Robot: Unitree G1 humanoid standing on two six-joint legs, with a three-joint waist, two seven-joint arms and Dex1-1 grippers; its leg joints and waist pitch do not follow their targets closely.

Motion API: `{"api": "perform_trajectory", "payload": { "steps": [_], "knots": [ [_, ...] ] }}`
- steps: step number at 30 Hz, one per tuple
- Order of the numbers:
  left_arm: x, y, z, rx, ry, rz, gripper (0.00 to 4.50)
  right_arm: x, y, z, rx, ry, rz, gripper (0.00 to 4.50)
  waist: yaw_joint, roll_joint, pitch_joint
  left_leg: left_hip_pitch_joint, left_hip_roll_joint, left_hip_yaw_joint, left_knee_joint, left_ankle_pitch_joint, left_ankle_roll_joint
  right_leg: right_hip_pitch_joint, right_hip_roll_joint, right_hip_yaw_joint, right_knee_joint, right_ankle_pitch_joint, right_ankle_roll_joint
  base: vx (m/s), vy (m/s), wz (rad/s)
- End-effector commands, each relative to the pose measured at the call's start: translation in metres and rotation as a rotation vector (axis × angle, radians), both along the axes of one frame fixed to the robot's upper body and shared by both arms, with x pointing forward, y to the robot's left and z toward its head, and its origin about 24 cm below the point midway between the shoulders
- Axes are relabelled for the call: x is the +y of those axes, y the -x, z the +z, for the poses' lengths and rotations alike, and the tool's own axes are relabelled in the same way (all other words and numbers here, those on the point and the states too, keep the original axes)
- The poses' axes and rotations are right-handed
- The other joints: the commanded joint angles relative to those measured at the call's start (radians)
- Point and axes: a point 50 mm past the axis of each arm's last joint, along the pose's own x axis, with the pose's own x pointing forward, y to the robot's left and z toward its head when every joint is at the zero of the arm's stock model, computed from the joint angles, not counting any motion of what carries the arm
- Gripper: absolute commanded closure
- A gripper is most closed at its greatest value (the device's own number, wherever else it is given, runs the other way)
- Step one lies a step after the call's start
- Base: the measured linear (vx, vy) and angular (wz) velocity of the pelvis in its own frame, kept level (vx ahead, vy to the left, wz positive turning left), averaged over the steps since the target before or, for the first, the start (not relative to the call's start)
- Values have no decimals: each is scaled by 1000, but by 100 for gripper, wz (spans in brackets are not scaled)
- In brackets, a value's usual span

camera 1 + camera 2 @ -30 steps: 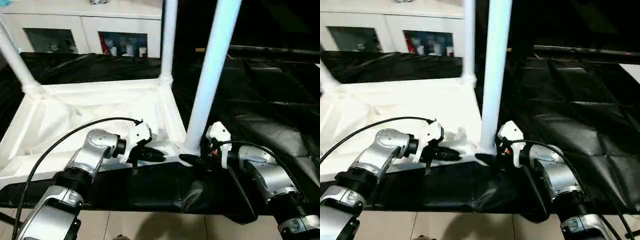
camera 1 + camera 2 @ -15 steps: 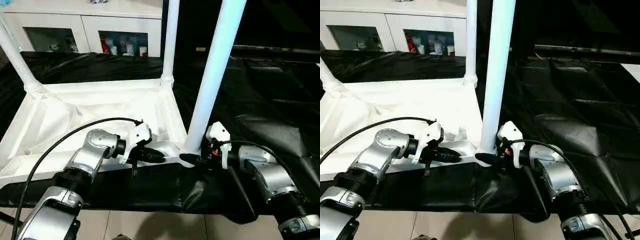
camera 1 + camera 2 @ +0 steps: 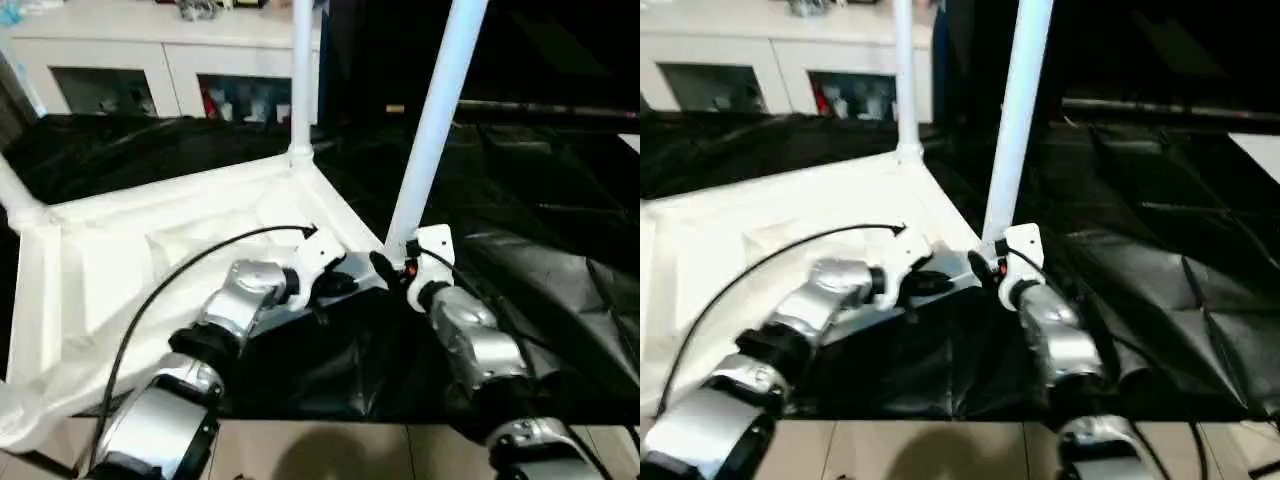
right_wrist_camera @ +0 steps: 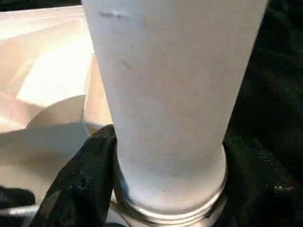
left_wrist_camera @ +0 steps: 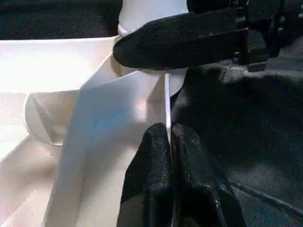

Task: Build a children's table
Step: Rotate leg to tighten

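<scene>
The children's table lies upside down: its white top (image 3: 150, 250) rests on black cloth with white legs standing up from the corners. At the near right corner rises one leg (image 3: 432, 130). My right gripper (image 3: 388, 268) clasps the base of this leg. In the right wrist view, black fingers (image 4: 85, 179) press against both sides just above the threaded end (image 4: 170, 215). My left gripper (image 3: 340, 283) is right beside it, shut on the top's thin near rim (image 5: 166, 94), which runs between its fingers (image 5: 151, 156).
Two more legs stand on the top, one at the far corner (image 3: 300, 80) and one at the left (image 3: 15, 200). The black-draped work table (image 3: 540, 200) stretches to the right. A white cabinet (image 3: 150, 60) stands behind. Floor (image 3: 330, 450) shows at the front.
The tabletop has shifted and turned with its legs, moved by the arms. Both grippers stay at the near right corner. The right fingers have closed in on the leg's base.
</scene>
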Motion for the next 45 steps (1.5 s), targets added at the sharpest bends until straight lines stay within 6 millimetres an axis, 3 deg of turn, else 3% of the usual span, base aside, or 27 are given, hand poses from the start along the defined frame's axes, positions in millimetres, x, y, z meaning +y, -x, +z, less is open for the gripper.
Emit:
{"api": "perform_trajectory", "payload": {
  "steps": [1, 3, 7, 13, 17, 20, 22, 25, 26, 29, 37, 43, 45],
  "knots": [
    [-16, 3, -6, 11, 46, 34, 450, 35, 8, -8, 31, -51, 126, 106, -10, -13, -36, 21, 39, -29, -80, -402, -20, 5, -56, 36, -109, -442, -132, 0, 0, 0],
    [-12, 2, -3, 0, 46, 20, 450, 34, 7, -2, -4, -78, 151, 103, -8, -12, -39, 15, 41, -28, -80, -372, -9, 10, -54, 36, -102, -366, -144, 0, 0, 0],
    [-3, 1, 0, -13, 45, -18, 450, 27, 5, 5, -34, -67, 206, 64, -7, -14, -39, 11, 40, -27, -81, -361, 5, 14, -56, 35, -101, -358, -153, 0, 0, 0],
    [23, 10, 6, 7, 64, -190, 450, -6, 15, 23, -75, 28, 518, 58, 1, -17, -44, 3, 42, -22, -72, -263, 49, 27, -55, 33, -86, -210, -189, 0, 0, 0],
    [40, 20, 5, 66, 28, -311, 450, -26, 25, 29, -52, 78, 674, 58, 8, -12, -53, 0, 44, -16, -58, -146, 97, 34, -46, 28, -58, 14, -249, 0, 0, 0],
    [48, 27, 7, 110, 19, -391, 450, -31, 30, 31, -22, 99, 753, 58, 12, -9, -60, -2, 45, -13, -47, -98, 125, 30, -43, 25, -43, 117, -287, 0, 0, 0],
    [50, 30, 8, 127, 20, -413, 450, -31, 32, 31, -12, 108, 776, 58, 14, -9, -54, -3, 47, -11, -50, -122, 125, 27, -44, 24, -46, 82, -295, 0, 0, 0],
    [52, 31, 9, 126, 19, -427, 450, -30, 33, 30, 1, 105, 795, 58, 15, -7, -49, 1, 50, -12, -57, -189, 89, 24, -47, 26, -57, -35, -280, 0, 0, 0],
    [52, 32, 9, 127, 21, -427, 450, -28, 34, 30, 6, 100, 808, 85, 15, -8, -49, 1, 49, -14, -60, -204, 72, 25, -49, 26, -60, -69, -272, 0, 0, 0],
    [53, 31, 10, 120, 20, -412, 450, -24, 36, 28, 15, 97, 832, 97, 12, -10, -48, 3, 49, -15, -63, -226, 47, 23, -50, 28, -64, -103, -259, 0, 0, 0],
    [56, 29, 11, 115, 9, -391, 450, -24, 37, 28, 26, 102, 849, 169, 10, -10, -51, 0, 46, -14, -57, -184, 61, 27, -48, 27, -57, -35, -268, 0, 0, 0],
    [56, 25, 10, 108, 9, -343, 450, -24, 37, 25, 34, 79, 818, 179, 11, -12, -51, 1, 46, -14, -55, -175, 68, 27, -48, 27, -55, -25, -274, 0, 0, 0],
    [53, 20, 9, 92, 14, -269, 450, -22, 32, 20, 28, 64, 721, 180, 8, -13, -48, 0, 45, -15, -57, -189, 59, 24, -50, 28, -58, -58, -270, 0, 0, 0]
  ]
}}
